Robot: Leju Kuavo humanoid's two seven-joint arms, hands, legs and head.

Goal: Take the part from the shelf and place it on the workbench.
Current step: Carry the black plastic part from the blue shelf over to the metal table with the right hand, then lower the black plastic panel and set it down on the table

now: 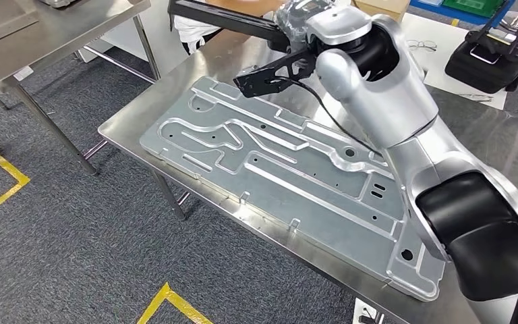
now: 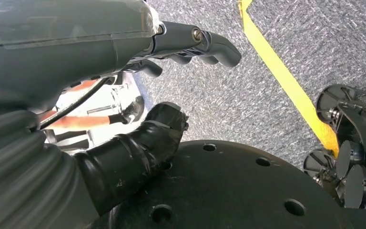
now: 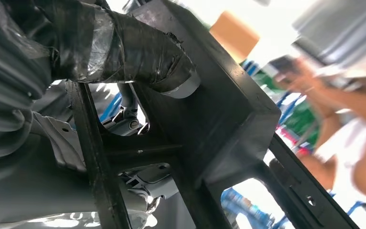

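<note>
the brushed stainless-steel tabletop point(image 1: 506, 145) runs from the middle of the head view out to the right edge, and most of it is taken by a big flat silver stamped-metal plate with raised ribs and slots point(image 1: 290, 179), lying flat on the steel. above it, along the top edge of the frame, the black rigid frame part of square bars and open windows point(image 1: 226, 17) is held in the air, not yet on the tabletop. the silver right arm reaches up from the lower right to it, and the right hand point(image 1: 297, 23) sits at the top centre under clear wrap. in the right wrist view the taped thumb point(image 3: 138, 50) presses across a thick black bar of the part point(image 3: 209, 109), so the fingers are gripping the part — the other fingers are hidden behind it.

the part looks stiff and fairly light for its span, with hard, smooth bars that could twist in a one-point grip, since it reaches well to the left of the hand. the thick cross bar, near the middle, is probably the best place to hold.

a blurred person stands close beyond the part at the right of that wrist view. the left hand point(image 2: 171, 81) hangs over grey carpet — its dark fingers point(image 2: 209, 47) are curled with nothing in them.
</note>
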